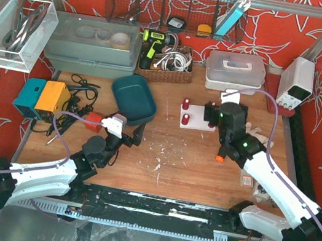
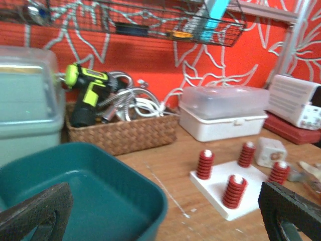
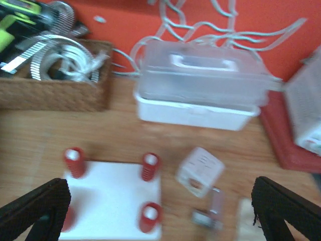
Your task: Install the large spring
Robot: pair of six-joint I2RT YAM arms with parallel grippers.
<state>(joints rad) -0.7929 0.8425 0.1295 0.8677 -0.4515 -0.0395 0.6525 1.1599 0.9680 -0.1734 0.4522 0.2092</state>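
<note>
A white base plate [image 1: 196,115] stands on the table with several red springs on its pegs. I cannot tell which one is the large spring. The plate shows in the left wrist view [image 2: 251,201] with springs [image 2: 233,191] upright, and in the right wrist view [image 3: 110,201] with springs [image 3: 150,167]. My right gripper [image 1: 225,110] hovers over the plate's right side, open and empty [image 3: 160,193]. My left gripper [image 1: 132,135] is open and empty [image 2: 164,201], near the teal bin, left of and in front of the plate.
A teal bin [image 1: 133,98] sits left of the plate. A wicker basket [image 1: 164,65] with a drill and a white lidded box [image 1: 235,68] stand behind. A small white cube [image 3: 199,170] lies right of the plate. A power supply [image 1: 297,82] is at far right.
</note>
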